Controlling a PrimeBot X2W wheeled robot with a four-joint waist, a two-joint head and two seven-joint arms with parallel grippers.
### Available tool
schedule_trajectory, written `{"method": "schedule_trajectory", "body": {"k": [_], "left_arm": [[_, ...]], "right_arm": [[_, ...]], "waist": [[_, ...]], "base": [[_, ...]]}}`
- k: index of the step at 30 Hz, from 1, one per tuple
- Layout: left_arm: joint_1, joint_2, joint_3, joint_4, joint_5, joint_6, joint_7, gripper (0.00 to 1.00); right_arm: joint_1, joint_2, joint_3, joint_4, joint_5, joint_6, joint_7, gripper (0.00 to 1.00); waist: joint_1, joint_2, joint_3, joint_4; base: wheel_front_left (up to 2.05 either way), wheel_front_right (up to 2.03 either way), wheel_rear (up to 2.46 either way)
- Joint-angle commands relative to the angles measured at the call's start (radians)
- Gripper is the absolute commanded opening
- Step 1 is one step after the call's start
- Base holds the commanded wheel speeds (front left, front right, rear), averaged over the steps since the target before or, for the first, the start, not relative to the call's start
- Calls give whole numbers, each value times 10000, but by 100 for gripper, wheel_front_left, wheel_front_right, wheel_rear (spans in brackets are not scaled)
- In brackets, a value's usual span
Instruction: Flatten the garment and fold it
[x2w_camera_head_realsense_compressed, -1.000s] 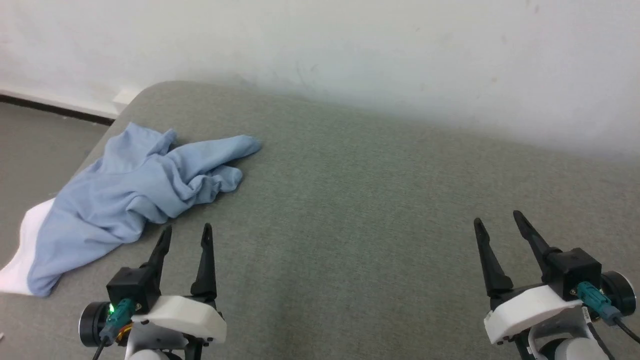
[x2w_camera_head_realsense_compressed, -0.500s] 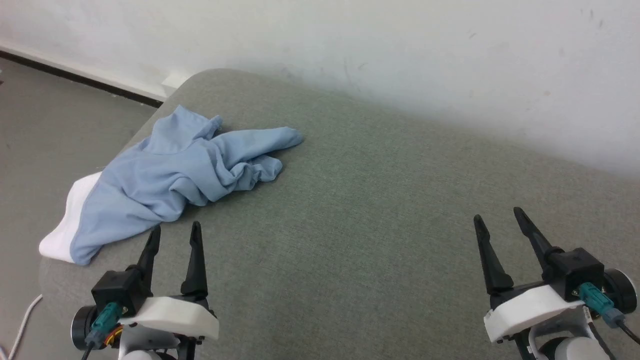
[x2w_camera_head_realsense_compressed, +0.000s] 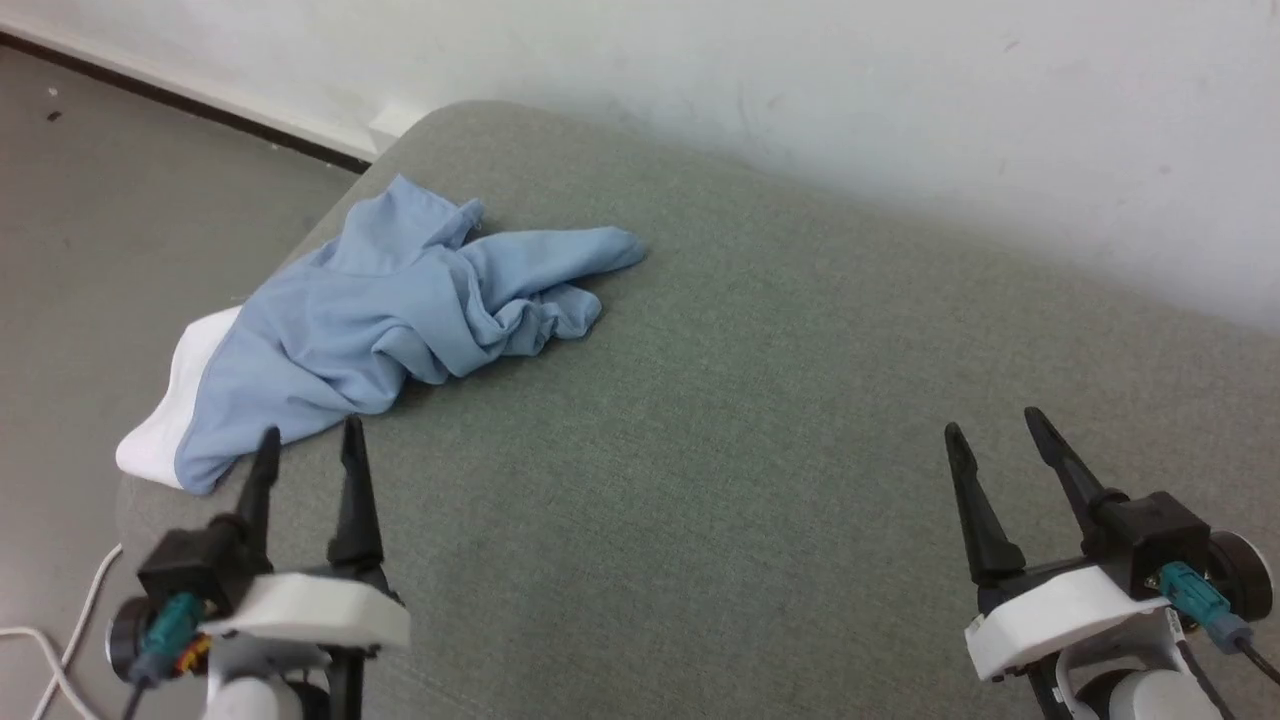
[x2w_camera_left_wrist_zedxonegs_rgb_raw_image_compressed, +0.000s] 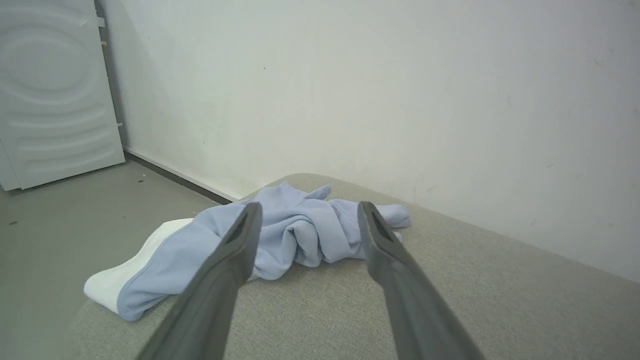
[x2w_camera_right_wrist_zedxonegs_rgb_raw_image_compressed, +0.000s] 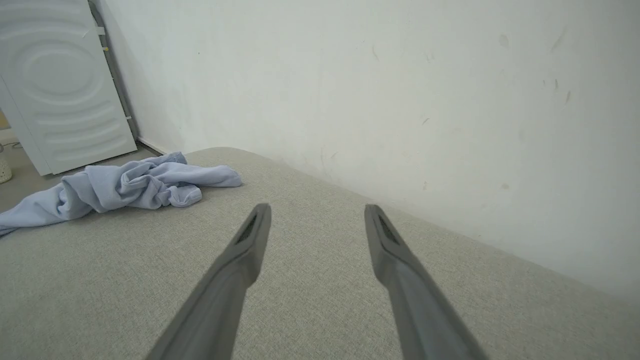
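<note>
The light blue garment (x2w_camera_head_realsense_compressed: 400, 310) is lying crumpled at ten o'clock on the grey fabric cushion (x2w_camera_head_realsense_compressed: 760, 420), its white edge reaching the cushion's rim. The left gripper (x2w_camera_head_realsense_compressed: 308, 435), at seven o'clock, is hovering near it, jaws spread wide and empty. The right gripper (x2w_camera_head_realsense_compressed: 988, 420), at four o'clock, is likewise gaping, holding nothing.

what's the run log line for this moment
light blue shirt: crumpled, left edge of cushion | left pincer: open, empty, facing shirt | right pincer: open, empty
</note>
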Motion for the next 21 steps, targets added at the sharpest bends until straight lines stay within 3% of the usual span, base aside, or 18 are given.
{"method": "schedule_trajectory", "body": {"k": [1,9,14,17,21], "left_arm": [[-404,-16,156,-71,5,-85,-98,100],[-2425,264,820,50,203,-422,-267,100],[-4164,689,981,1218,-360,-634,-295,100],[-5266,1187,982,2160,-635,-719,241,100],[-6504,1983,737,3812,-1081,-835,1891,100]], "right_arm": [[-151,20,-10,-85,-24,-5,24,100],[-591,23,198,-614,-623,-6,544,100],[-905,-133,307,-988,-957,-6,868,100],[-1053,-396,336,-1191,-1011,-6,1044,100],[-1213,-600,384,-1463,-1003,-6,1212,100]], "waist": [[0,0,287,55],[0,0,1637,-82],[0,0,2521,-247],[0,0,2996,-331],[0,0,3547,-491]], "base": [[0,0,0],[0,0,0],[0,0,0],[0,0,0],[0,0,0]]}}
